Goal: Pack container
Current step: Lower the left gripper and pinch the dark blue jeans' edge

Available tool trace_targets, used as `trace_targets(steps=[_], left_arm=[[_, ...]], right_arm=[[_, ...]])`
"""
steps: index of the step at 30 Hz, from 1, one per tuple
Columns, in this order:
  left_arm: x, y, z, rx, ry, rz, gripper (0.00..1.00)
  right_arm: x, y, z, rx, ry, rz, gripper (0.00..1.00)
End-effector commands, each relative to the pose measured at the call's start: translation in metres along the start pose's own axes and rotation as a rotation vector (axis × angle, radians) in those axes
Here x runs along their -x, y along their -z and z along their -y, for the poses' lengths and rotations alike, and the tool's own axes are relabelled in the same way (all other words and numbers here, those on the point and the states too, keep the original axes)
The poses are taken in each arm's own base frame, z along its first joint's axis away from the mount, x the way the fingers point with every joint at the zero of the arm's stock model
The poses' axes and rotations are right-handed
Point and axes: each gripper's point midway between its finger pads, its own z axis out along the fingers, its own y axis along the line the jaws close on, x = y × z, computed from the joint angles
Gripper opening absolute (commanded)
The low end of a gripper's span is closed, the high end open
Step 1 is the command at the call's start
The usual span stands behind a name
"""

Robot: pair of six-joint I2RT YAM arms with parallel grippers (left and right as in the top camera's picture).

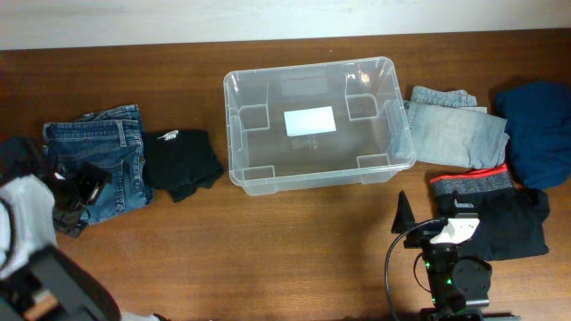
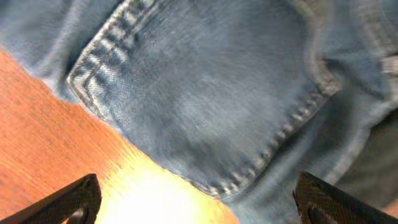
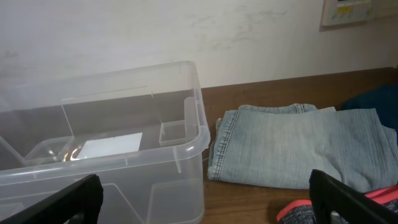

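Overhead, the container (image 1: 303,153) is sitting open and empty at the middle of the table (image 1: 294,250), a white label showing on its base. Dark jeans (image 1: 107,152) and a black top (image 1: 183,162) are lying to its left. Pale jeans (image 1: 451,129) are touching its right wall, with a navy garment (image 1: 540,129) and a black banded garment (image 1: 500,223) further right. The tub is looking light, stiff but thin-walled and slick — I judge the rim lip the soundest place to take it, though it likely needs no moving. The left gripper (image 1: 85,183) is hovering over the dark jeans and the right gripper (image 1: 426,214) is hanging beside the banded garment; an arm is covering the jeans' near corner.

From the left wrist, the left gripper (image 2: 199,202) is standing spread wide, pinching nothing, close above a pocket seam of the dark jeans (image 2: 205,93). Blur is hiding whether the tips are touching cloth.

From the right wrist, the right gripper (image 3: 205,202) is likewise spread and empty, facing the container (image 3: 200,134) and the pale jeans (image 3: 292,146) — the tub's far end is being cut off and its clear walls are blurring together.
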Motion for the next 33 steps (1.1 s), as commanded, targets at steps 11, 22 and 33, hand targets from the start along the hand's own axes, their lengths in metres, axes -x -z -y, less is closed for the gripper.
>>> trace_targets(steps=[11,22,33], left_arm=[[-0.034,-0.027,-0.031,-0.166,0.098,0.144,1.0],[-0.032,-0.048,-0.033,-0.431,0.102,0.272,1.0],[-0.021,-0.049,-0.031,-0.459,0.085,0.337,0.99]], right_arm=[[-0.002,0.0,0.001,-0.003,0.008,-0.003,0.98],[-0.002,0.0,0.001,-0.003,0.008,-0.003,0.98],[-0.002,0.0,0.001,-0.003,0.007,-0.003,0.98]])
